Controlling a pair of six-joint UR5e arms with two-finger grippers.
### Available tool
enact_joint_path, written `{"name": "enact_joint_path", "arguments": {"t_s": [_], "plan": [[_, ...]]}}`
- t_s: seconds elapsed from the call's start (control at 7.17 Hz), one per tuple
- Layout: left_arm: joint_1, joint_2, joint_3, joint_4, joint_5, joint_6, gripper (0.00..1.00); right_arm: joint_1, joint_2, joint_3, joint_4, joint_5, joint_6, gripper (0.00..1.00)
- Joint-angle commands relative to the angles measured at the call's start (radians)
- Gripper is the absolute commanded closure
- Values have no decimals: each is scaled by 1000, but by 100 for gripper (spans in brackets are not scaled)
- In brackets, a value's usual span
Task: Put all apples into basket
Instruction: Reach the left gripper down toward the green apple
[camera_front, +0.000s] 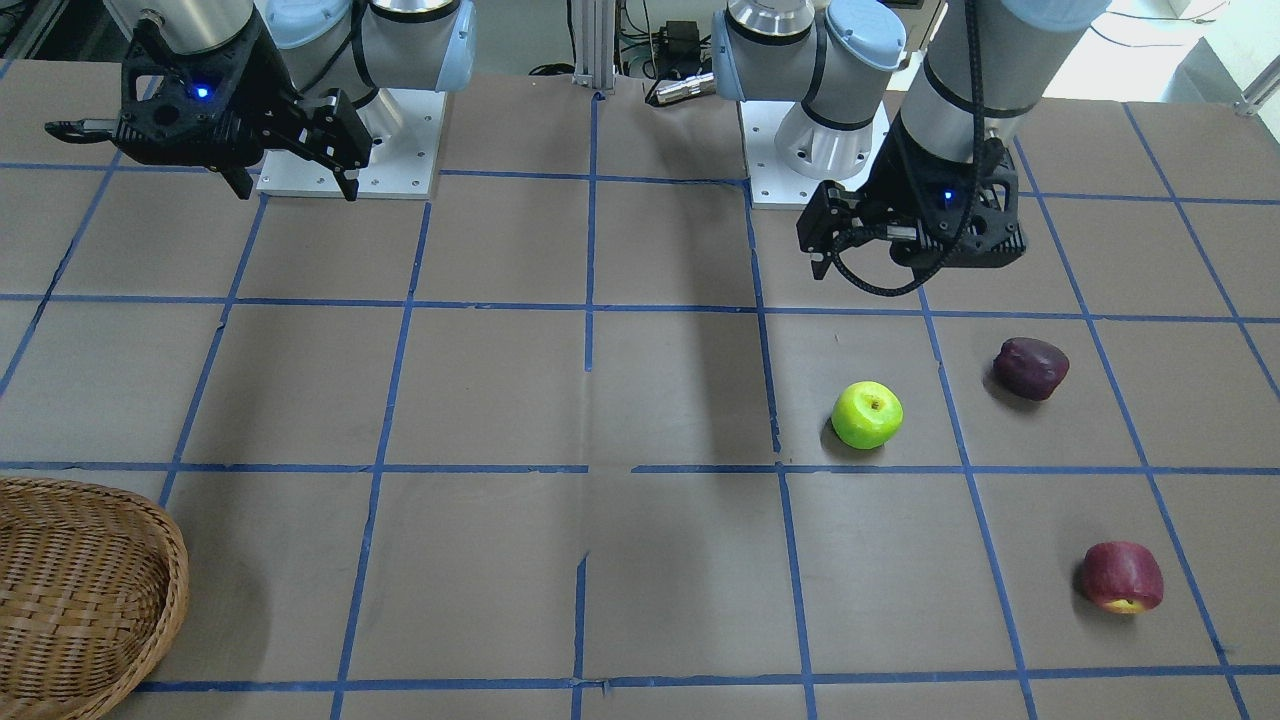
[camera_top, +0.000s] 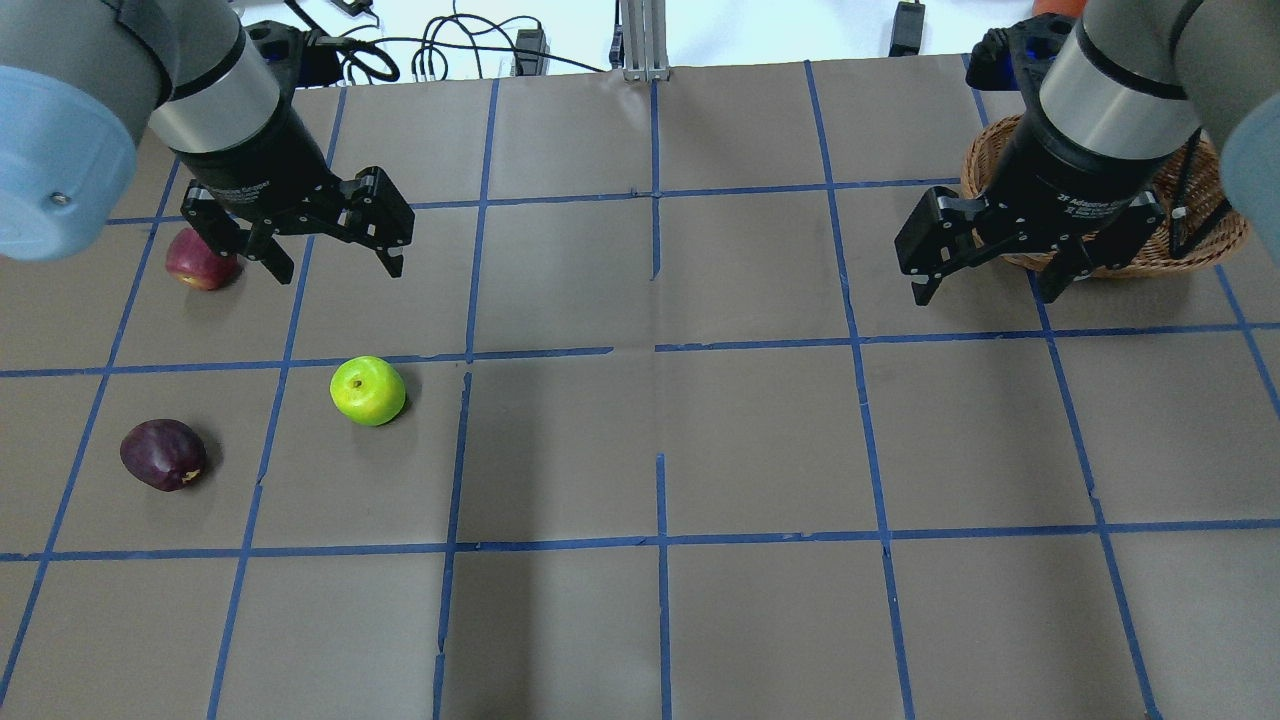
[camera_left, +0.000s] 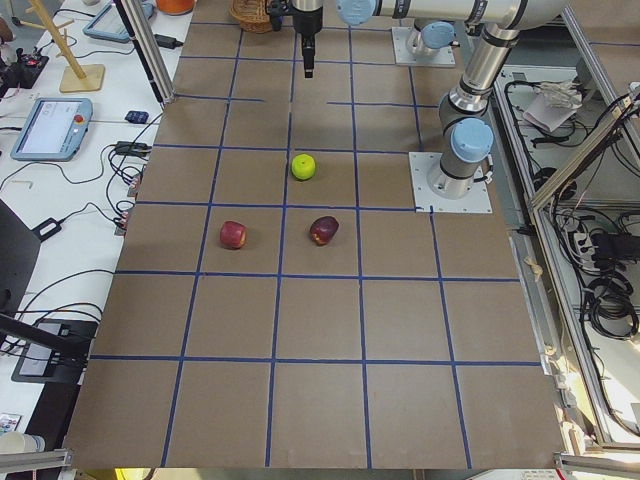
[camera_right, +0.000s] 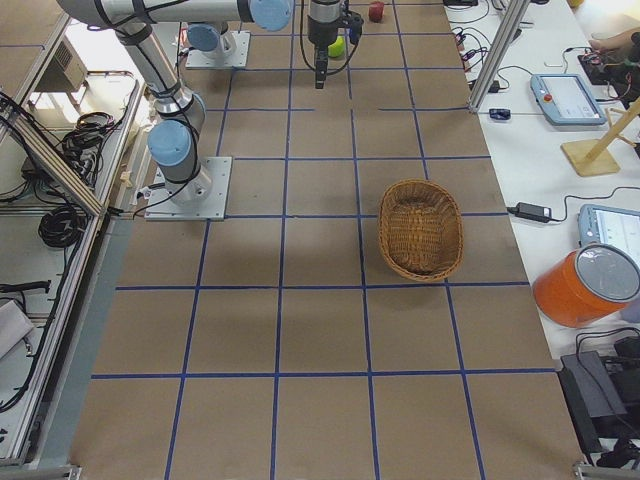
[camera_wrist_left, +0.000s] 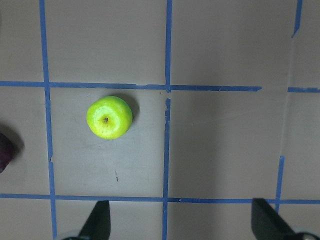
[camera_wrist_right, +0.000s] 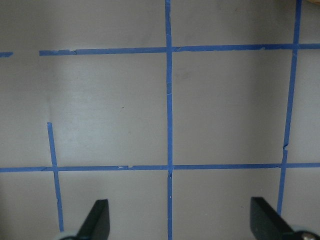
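Table (camera_top: 760, 430): brown paper, blue tape grid.

Left gripper (camera_top: 340, 265) hung above the table, jaws spread wide, nothing between them. Its fingertips (camera_wrist_left: 99, 220) showed at the bottom of the left wrist view. The green apple (camera_top: 368, 391) sat ahead of them, left of centre, stem dimple up, inside 1 grid square and just beside a tape line.

Right gripper (camera_top: 985, 292) also hung above the table, jaws wide and holding nothing. Its wrist view showed only paper and tape below.

All 3 apples lay on the table on the robot's left half, well apart from each other and outside the basket (camera_right: 421, 232). The green one was nearest the table's middle. The maroon apple (camera_top: 163, 455) lay closer to the robot's base. The red apple (camera_top: 200, 260) lay farther out toward the operators' side, with a yellowish patch low on it, partly behind the left gripper in the overhead view.

The basket sat on the robot's right half, toward the far edge, well apart from the apples. The right arm overlapped it in the overhead view.
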Motion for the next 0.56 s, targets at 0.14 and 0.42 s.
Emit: {"name": "enact_joint_path", "arguments": {"t_s": [0.14, 0.42], "plan": [[151, -95, -336, 513, -2, 237, 0, 0, 0, 0, 8, -8, 0, 0], [158, -187, -381, 585, -4, 230, 0, 0, 0, 2, 4, -9, 0, 0]]}}
